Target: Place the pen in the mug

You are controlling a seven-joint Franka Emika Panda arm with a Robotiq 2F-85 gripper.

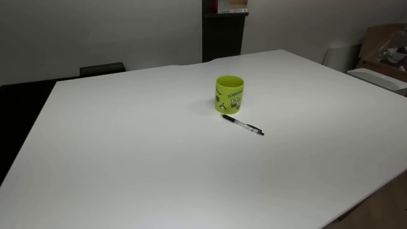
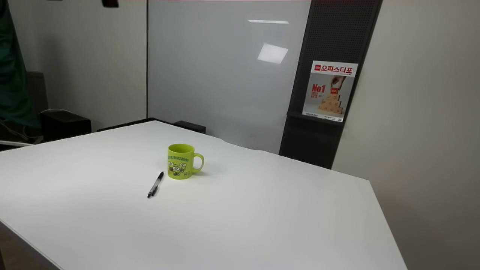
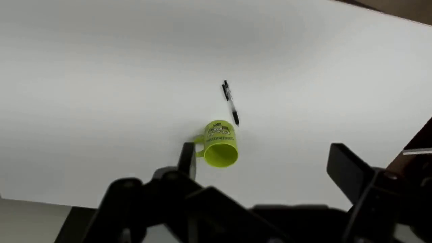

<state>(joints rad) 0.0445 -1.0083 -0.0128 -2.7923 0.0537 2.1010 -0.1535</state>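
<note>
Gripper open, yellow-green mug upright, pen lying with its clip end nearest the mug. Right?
Not quite: in the wrist view, the pen has its black grip nearest the yellow-green mug, the clip farther off. The open gripper and upright mug are right.

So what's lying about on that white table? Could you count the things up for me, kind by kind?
Mug, yellow-green with printed figures: 1
Pen, black with a paler middle: 1
Total on the table: 2
</note>
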